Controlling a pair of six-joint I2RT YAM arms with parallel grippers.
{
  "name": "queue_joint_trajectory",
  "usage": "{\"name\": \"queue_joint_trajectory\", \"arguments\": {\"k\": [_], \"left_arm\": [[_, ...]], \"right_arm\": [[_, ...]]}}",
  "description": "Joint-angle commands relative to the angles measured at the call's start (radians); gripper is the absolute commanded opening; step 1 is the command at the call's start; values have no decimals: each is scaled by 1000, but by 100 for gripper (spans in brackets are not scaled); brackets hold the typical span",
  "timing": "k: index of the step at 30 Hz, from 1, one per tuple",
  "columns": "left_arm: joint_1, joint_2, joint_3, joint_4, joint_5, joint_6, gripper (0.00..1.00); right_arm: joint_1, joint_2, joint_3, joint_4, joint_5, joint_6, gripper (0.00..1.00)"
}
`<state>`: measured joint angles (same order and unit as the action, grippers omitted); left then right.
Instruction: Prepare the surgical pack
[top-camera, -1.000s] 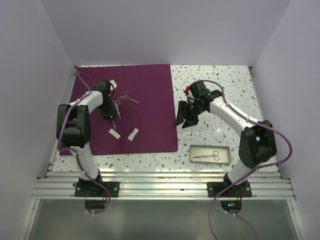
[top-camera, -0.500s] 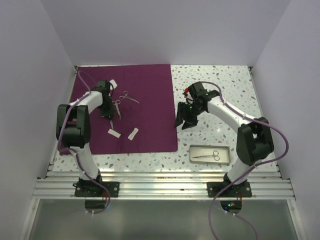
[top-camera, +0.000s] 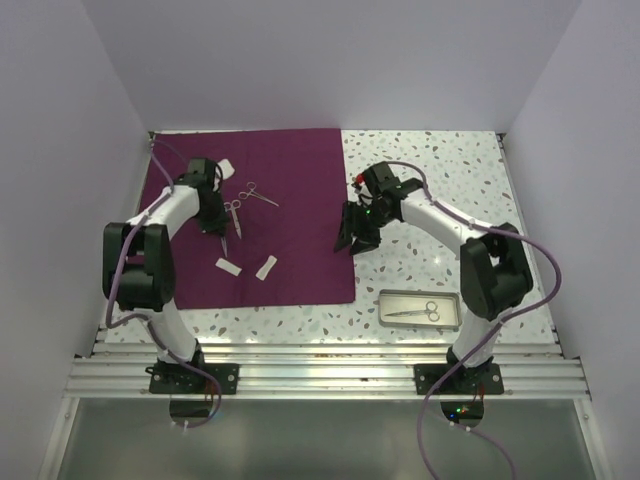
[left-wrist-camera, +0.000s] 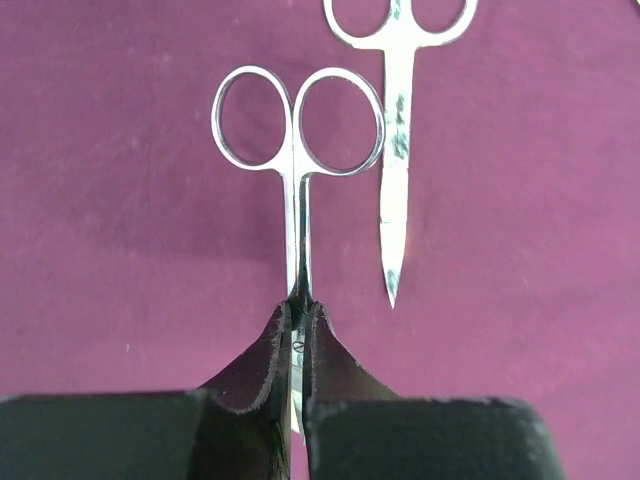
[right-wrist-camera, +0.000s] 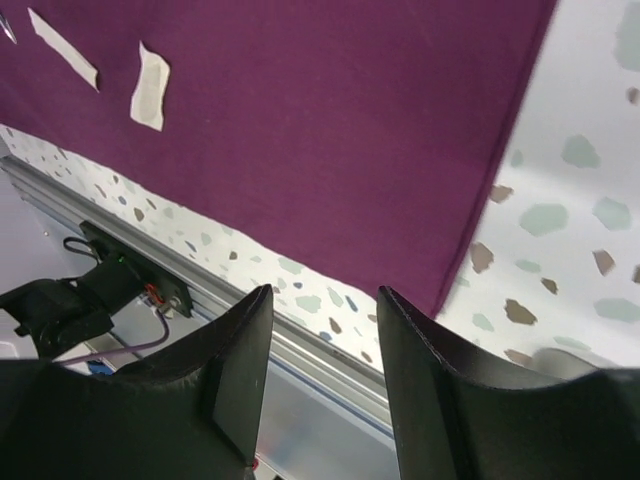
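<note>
- Top view: your left tool (top-camera: 220, 228), over the left part of the purple cloth (top-camera: 300, 250), has just snapped shut, so the pick looks made. Your right tool (top-camera: 355, 235) has swung in to the cloth's right edge.
- Left wrist view: the pads pinch the blades of the scissors (left-wrist-camera: 297, 190). Its long axis runs straight away from the tool, rings farthest. A second pair (left-wrist-camera: 395, 150) lies just right of it on the cloth, tip toward the tool.
- Right wrist view: the jaws stand half open, holding nothing, above the cloth's near right corner.

Laboratory robot test cell: plain white enclosure walls (top-camera: 330, 60), aluminium extrusion rails (top-camera: 320, 372) carrying two bolted arm bases (top-camera: 193, 378), speckled bench top (top-camera: 440, 170).
</note>
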<state>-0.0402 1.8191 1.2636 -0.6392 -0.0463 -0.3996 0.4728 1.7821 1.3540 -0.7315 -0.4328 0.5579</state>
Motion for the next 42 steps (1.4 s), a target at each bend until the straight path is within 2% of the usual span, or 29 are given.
{"name": "queue_joint_trajectory", "arguments": {"k": [1,8,11,14,17,19,20,23,25,28,31,34,37,42], "left_arm": [[3,-93,-36,6,34,13,0],[2,-185,-136,16,106,10,0],[3,-231,-176,18,134,8,0],[3,-271,-219,18,146,8,0],[2,-280,-239,35,137,7,0],[2,-261,-227,36,114,-1,24],[2,-242,-208,41,97,-7,47],[-1,-205,-150,50,53,-22,63],[-3,-150,-88,38,5,-31,66],[-3,-71,-2,16,-46,-28,63],[-3,-9,66,4,-55,-27,52],[-3,48,114,1,-41,-25,37],[-3,94,144,1,-41,-24,28],[-1,146,178,3,-61,-24,24]], "right_arm": [[33,45,63,73,-64,48,49],[95,146,140,216,-171,160,49],[131,198,177,338,-211,263,55],[158,288,300,304,-204,300,60],[170,347,405,253,-178,297,60],[170,355,439,219,-147,286,60],[170,355,441,190,-127,275,60],[170,341,432,133,-89,248,60],[171,317,398,124,-64,221,60],[167,278,363,87,-32,177,60],[162,241,326,72,-17,152,60],[153,215,292,72,-12,140,60],[142,200,267,69,-7,131,60],[127,195,255,67,-11,123,60]]}}
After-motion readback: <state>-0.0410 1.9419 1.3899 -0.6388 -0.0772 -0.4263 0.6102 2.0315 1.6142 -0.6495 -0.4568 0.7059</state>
